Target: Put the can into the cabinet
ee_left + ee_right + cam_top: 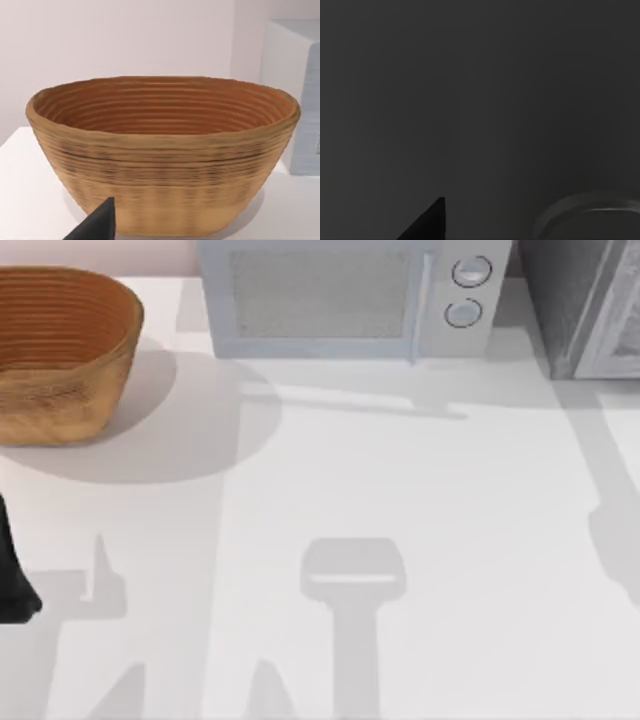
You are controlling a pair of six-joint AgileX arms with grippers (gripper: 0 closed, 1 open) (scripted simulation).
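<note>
While the left arm (15, 580) sits parked beside the basket (60, 355), its fingers' state cannot be told. Right of the microwave (340, 295) stands the dark grey cabinet (565, 300), paler door panel partly seen. Right wrist view is dark.

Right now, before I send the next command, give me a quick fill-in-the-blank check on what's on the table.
1. The woven basket sits at the table's far ____ corner.
2. The microwave has ____ round knobs.
3. The dark grey cabinet stands to the microwave's ____.
4. The right wrist view is ____.

Missing words: left; two; right; dark

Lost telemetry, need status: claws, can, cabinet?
Left claw parked facing basket. Right wrist view dark. Cabinet back right, beside microwave.
</note>
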